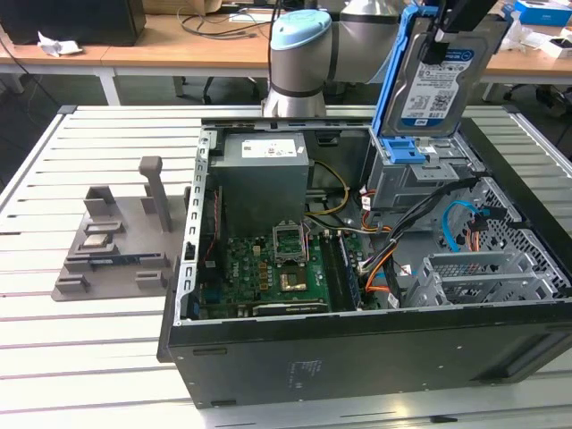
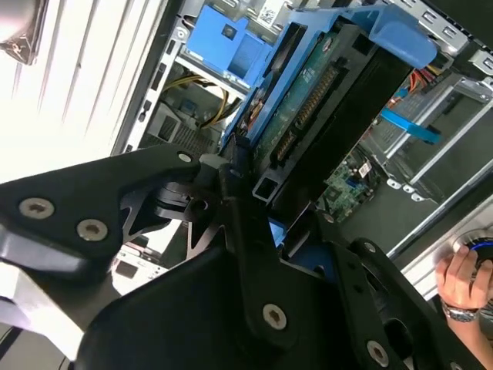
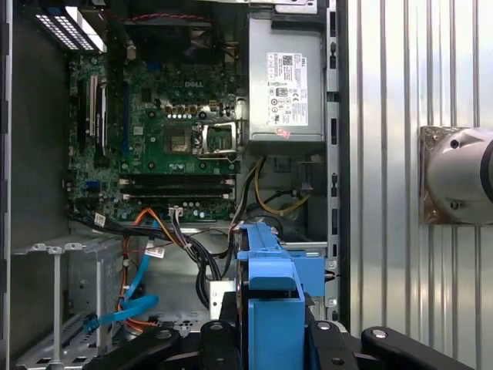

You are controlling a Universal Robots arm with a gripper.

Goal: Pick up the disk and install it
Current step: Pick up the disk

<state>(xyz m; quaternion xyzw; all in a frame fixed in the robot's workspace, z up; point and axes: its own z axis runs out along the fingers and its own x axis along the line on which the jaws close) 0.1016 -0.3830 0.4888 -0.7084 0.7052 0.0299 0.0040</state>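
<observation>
The disk (image 1: pixel 438 85), a silver drive with a white-and-blue label in a blue plastic frame, hangs upright above the back right of the open computer case (image 1: pixel 357 349). My gripper (image 1: pixel 444 37) is shut on its upper edge. The disk's lower edge is just above the grey drive cage with the blue handle (image 1: pixel 404 152). In the second wrist view the disk's green circuit-board side (image 2: pixel 308 92) runs away from my black gripper (image 2: pixel 258 193). In the first wrist view the blue frame (image 3: pixel 273 297) stands edge-on in my gripper (image 3: pixel 273 327), above the blue handle (image 3: pixel 312 274).
Inside the case are the power supply (image 1: pixel 264 170), the motherboard (image 1: pixel 268 268), loose cables (image 1: pixel 393 259) and a perforated bay (image 1: pixel 487 277). A grey plastic stand (image 1: pixel 116 241) sits on the slatted table at the exterior view's left. A person's hand (image 2: pixel 462 277) rests near the case.
</observation>
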